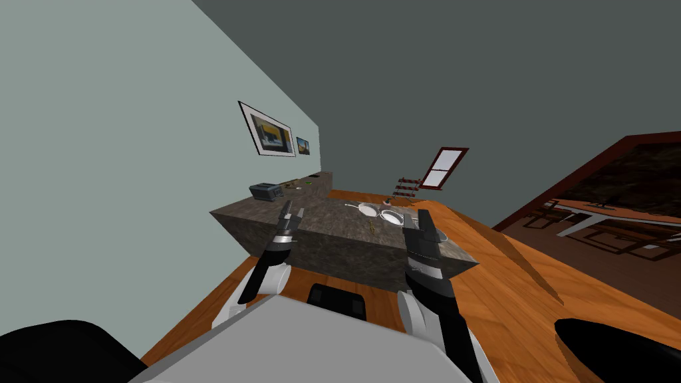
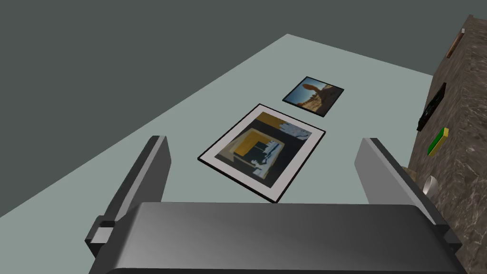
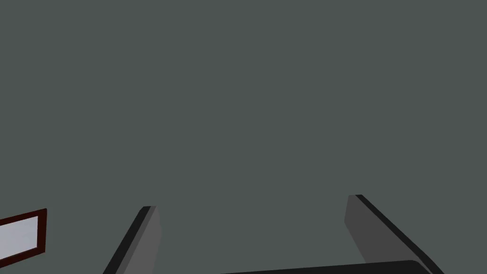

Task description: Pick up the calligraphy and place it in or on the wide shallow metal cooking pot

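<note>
A dark stone counter (image 1: 319,246) stands in front of me. On it lie two shallow round white pans (image 1: 368,209) (image 1: 392,216), side by side. Just in front of them is a small yellowish thing (image 1: 374,228), too small to name. My left gripper (image 1: 291,211) hangs open over the counter's left part, well left of the pans, with nothing between its fingers (image 2: 265,141). My right gripper (image 1: 424,216) is raised over the right part, just right of the pans, and also stands open and empty (image 3: 251,203).
A grey toaster (image 1: 266,191) sits at the counter's far left, with small items beyond it along the wall, among them a green block (image 2: 438,141). Orange wooden floor (image 1: 532,292) runs to the right. A brown-topped table (image 1: 598,219) stands further right.
</note>
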You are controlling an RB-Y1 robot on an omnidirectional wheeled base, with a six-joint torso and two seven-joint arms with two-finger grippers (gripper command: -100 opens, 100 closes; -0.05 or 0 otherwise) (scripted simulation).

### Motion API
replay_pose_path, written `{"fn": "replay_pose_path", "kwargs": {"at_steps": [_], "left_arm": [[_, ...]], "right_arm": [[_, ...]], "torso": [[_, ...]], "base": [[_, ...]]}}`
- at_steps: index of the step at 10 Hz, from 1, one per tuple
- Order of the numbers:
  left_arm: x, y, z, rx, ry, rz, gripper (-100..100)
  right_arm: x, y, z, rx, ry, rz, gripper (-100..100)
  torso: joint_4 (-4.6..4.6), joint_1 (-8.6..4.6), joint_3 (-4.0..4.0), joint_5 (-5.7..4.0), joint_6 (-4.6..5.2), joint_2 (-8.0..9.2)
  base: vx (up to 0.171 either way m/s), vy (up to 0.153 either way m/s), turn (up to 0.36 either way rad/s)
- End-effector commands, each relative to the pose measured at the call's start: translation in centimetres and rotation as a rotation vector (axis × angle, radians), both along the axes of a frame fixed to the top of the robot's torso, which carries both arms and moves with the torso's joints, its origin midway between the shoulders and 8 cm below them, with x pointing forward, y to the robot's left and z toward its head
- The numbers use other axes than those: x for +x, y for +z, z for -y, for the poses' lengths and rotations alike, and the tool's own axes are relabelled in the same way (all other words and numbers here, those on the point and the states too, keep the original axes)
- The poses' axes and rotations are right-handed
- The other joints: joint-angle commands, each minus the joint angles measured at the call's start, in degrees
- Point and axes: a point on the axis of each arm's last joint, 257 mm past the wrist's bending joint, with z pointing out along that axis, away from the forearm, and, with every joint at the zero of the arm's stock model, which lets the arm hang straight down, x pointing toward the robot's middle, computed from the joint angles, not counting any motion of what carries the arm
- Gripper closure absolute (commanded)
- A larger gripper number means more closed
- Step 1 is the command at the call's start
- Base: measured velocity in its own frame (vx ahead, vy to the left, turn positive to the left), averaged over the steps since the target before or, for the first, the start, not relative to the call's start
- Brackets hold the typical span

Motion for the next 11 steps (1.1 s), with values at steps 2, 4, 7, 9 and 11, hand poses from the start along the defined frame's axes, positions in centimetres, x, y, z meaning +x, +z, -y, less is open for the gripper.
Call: {"fn": "replay_pose_path", "kwargs": {"at_steps": [2, 4, 7, 9, 11], "left_arm": [[0.0, 0.0, 0.0, 0.0, 0.0, 0.0, 0], [0.0, 0.0, 0.0, 0.0, 0.0, 0.0, 0], [0.0, 0.0, 0.0, 0.0, 0.0, 0.0, 0], [0.0, 0.0, 0.0, 0.0, 0.0, 0.0, 0], [0.0, 0.0, 0.0, 0.0, 0.0, 0.0, 0]], "right_arm": [[0.9, -0.8, -0.4, -0.002, 0.05, -0.031, -100], [2.2, -1.7, -0.7, 0.022, 0.104, -0.071, -100], [4.9, -3.7, -0.6, 0.1, 0.192, -0.153, -100], [6.0, -4.5, -0.6, 0.15, 0.232, -0.186, -100], [7.1, -5.3, -0.5, 0.197, 0.267, -0.222, -100]], "torso": [[0.0, -0.04, 0.0, -0.01, 0.0, -0.01], [0.0, -0.13, 0.0, -0.03, 0.0, 0.0], [-0.01, -0.19, -0.01, -0.04, 0.0, -0.01], [0.0, -0.17, 0.0, -0.04, 0.0, 0.0], [-0.01, -0.17, -0.02, -0.04, 0.01, -0.03]], "base": [[0.0, -0.015, -0.023], [-0.003, -0.035, -0.029], [-0.002, -0.045, -0.043], [0.001, -0.035, -0.026], [0.003, -0.034, -0.042]]}}
